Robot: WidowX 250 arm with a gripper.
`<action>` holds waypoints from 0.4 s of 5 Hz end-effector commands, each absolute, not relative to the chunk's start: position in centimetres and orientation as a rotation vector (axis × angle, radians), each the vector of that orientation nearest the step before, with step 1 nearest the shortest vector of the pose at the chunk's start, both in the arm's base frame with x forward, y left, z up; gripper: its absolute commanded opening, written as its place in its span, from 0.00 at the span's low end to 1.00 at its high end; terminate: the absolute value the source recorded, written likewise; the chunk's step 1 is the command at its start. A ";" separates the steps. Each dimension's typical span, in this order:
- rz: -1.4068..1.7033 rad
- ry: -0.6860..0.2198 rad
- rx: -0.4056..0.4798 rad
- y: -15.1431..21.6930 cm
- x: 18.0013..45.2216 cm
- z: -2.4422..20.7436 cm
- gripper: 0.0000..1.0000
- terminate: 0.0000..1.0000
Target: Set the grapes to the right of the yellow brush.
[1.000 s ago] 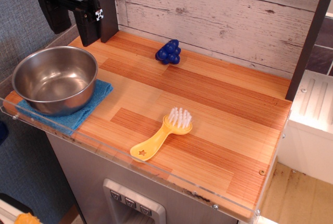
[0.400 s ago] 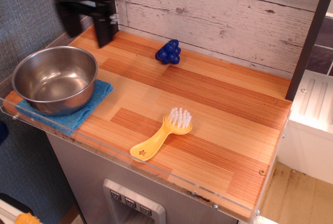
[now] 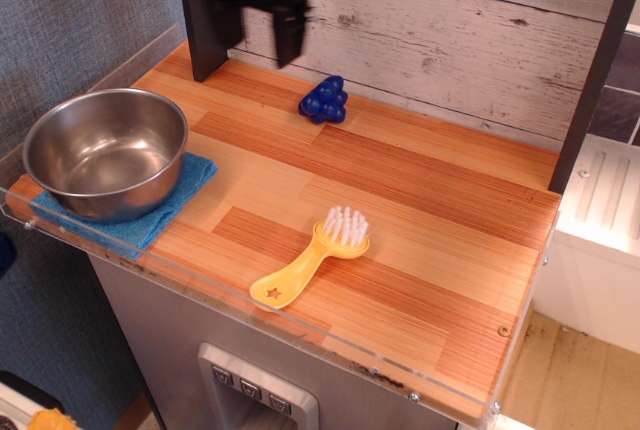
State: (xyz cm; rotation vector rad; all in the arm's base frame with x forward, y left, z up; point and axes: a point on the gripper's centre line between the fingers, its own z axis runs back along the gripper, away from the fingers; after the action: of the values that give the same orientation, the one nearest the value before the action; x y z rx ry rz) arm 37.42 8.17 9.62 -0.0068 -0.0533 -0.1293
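I see a steel bowl (image 3: 105,150) at nine o'clock on the table (image 3: 420,210), resting on a blue cloth (image 3: 160,212), whitewashed plank wall (image 3: 450,30) at twelve

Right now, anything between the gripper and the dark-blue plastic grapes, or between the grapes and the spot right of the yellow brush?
Nothing visible. The black gripper hangs up-left of the glossy dark-blue plastic grapes with only bare wooden tabletop below. From the grapes to the area right of the yellow plastic brush, the wood looks clear.

Grapes (image 3: 325,100) behind yellow brush (image 3: 312,258)
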 end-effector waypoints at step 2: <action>-0.092 -0.078 0.020 6.8 40.0 7.0 1.00 0.00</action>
State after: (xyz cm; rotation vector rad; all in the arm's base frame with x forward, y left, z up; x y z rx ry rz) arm 39.50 6.81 5.17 0.0078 -0.0297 -0.0850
